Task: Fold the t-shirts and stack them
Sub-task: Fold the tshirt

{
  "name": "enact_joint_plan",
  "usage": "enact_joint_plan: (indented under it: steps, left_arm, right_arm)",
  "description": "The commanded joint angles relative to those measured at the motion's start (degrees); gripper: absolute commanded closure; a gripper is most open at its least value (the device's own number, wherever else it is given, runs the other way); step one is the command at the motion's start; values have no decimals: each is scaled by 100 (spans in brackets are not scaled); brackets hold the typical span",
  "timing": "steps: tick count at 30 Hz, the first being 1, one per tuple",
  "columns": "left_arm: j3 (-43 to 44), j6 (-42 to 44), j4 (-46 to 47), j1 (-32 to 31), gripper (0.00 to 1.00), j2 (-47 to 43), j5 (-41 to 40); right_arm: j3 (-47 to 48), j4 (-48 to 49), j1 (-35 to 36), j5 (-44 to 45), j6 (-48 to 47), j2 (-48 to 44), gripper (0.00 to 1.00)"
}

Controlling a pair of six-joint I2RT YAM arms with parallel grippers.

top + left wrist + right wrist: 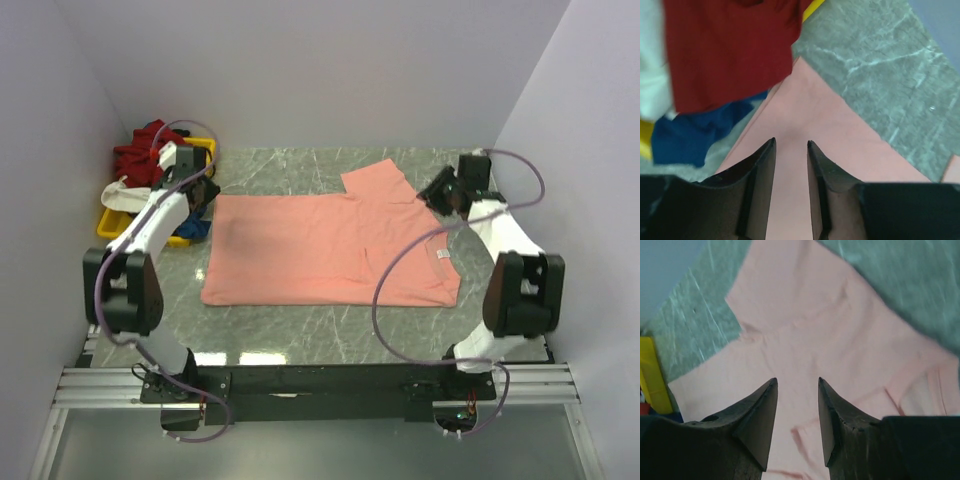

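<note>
While the salmon-pink t-shirt (330, 250) lies flat mid-table, bare marble (300, 340) rings it. Left gripper (791, 142) and right gripper (797, 380) gape empty above it; the yellow tray (652, 375) holds heaped shirts (145, 150) (red, white, blue).

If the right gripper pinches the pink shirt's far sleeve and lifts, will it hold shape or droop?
Probably floppy: the salmon-pink shirt lies flat as thin cloth, so a sleeve lifted by the right gripper would likely droop. It looks light. On the smooth table it may slide when pushed.
</note>
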Motion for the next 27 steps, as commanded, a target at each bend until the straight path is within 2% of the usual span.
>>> enact_joint_plan:
  steps: [1,7,11,12,15,21,27]
  left_arm:
    - [1016,590,-100,-111,64,802,-473]
    - [2292,837,-424,-182,64,2095,-711]
    - [2610,1012,-329,-217,64,2607,-764]
    - [2654,1056,-311,-217,64,2686,-755]
    - [2857,1171,-346,-217,63,3011,-861]
    - [3129,1215,-390,-217,62,3451,-922]
    - [3217,1233,-434,-217,61,3645,-1036]
  right_arm:
    - [1224,340,98,243,-355,695,55]
    - [3482,24,159,86,-443,2532,55]
    - [4959,-432,203,-11,-408,3910,56]
    - [5475,-503,212,-11,-400,4123,56]
    - [6260,-732,256,-3,-382,4783,56]
    - [6228,-618,309,85,-268,5144,56]
    - [6281,-934,335,366,-250,5241,57]
